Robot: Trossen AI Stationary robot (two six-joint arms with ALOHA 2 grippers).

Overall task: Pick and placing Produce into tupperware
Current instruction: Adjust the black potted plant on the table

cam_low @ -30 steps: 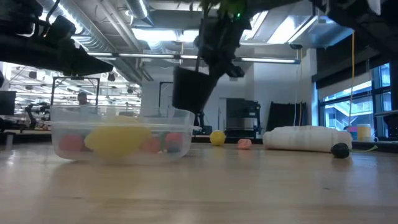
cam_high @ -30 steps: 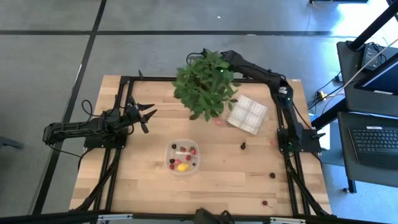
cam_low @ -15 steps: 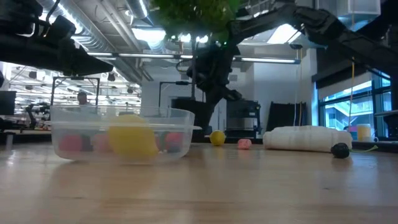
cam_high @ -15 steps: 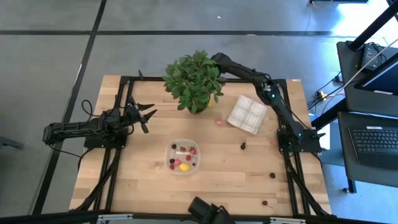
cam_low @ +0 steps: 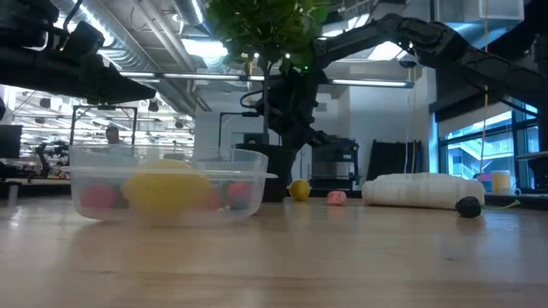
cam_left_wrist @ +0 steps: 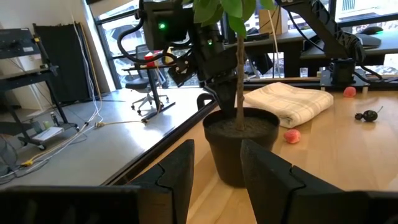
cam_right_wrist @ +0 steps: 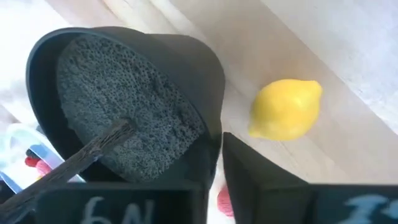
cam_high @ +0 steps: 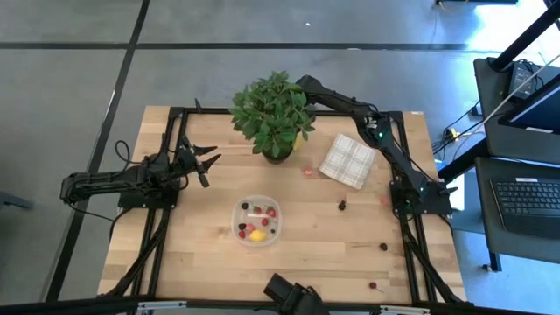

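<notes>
Near the table's far edge, right end effector [cam_right_wrist: 214, 162] pinches the pot rim [cam_right_wrist: 211, 93].

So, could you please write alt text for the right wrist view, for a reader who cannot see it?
The right gripper is at the rim of a black plant pot filled with dark soil. A yellow lemon lies beside the pot on the wooden table.

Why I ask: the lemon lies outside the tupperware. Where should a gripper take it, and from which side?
Take the lemon across its fat middle, from straight above: it lies on its side and its ends taper. The plant pot stands close beside it, likely blocking a sideways approach. The right gripper, at the pot, is nearest; the left gripper waits far off.
</notes>
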